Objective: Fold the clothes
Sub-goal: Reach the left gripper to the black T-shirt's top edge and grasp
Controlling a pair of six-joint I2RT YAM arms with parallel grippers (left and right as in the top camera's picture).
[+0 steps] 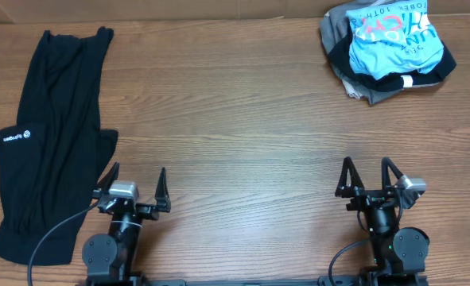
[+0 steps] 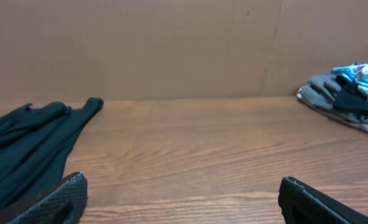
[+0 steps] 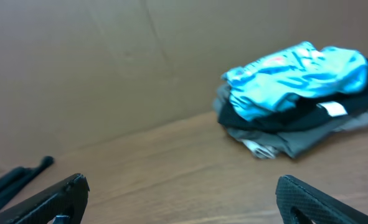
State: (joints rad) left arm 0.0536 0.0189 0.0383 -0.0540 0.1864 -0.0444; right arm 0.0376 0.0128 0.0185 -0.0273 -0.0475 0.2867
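Note:
The clothes, one long black garment (image 1: 52, 135) with a small white logo near its left edge, lie loosely spread down the left side of the table. In the left wrist view the garment (image 2: 28, 146) shows at the left. My left gripper (image 1: 137, 176) stands open at the table's front, just right of the garment's lower part, with nothing between its fingers (image 2: 62, 199). My right gripper (image 1: 368, 170) is open too, near the front right, far from the garment. Only bare wood lies between its fingers (image 3: 53, 199).
A bundle of a light-blue printed shirt with grey and black cloth (image 1: 390, 48) sits at the far right corner; the bundle (image 3: 296, 93) also shows in the right wrist view. A brown cardboard wall (image 2: 184, 43) stands behind the wooden table (image 1: 242, 119).

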